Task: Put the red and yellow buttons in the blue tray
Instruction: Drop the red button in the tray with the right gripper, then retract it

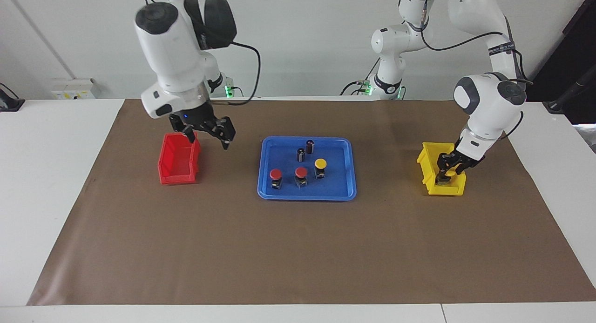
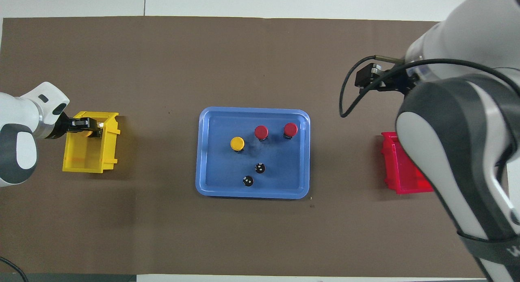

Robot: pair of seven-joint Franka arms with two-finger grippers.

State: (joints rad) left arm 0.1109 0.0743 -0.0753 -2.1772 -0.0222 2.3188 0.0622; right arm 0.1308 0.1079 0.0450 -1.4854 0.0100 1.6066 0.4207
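Right gripper (image 1: pixel 208 141): spread open, empty, high over the mat, toward the right arm's end from the blue tray (image 1: pixel 307 197).

Contents of the blue tray, in a row along its half farther from the robots:
- one red button (image 1: pixel 275 174)
- a second red button (image 1: pixel 301 172)
- one yellow button (image 1: pixel 320 164)

Each stands upright, cap up, long axis vertical. Two dark cylinders (image 1: pixel 301 154) stand nearer the robots in the same tray.

Left gripper (image 1: pixel 444 176): down inside the yellow bin (image 1: pixel 449 189), toward the left arm's end from the tray. You cannot tell whether it grips anything.

Step in hand, as you may judge it: fetching the second yellow button. Next you need a sure hold, a lift clear of the bin wall, and a carry to bare tray floor.
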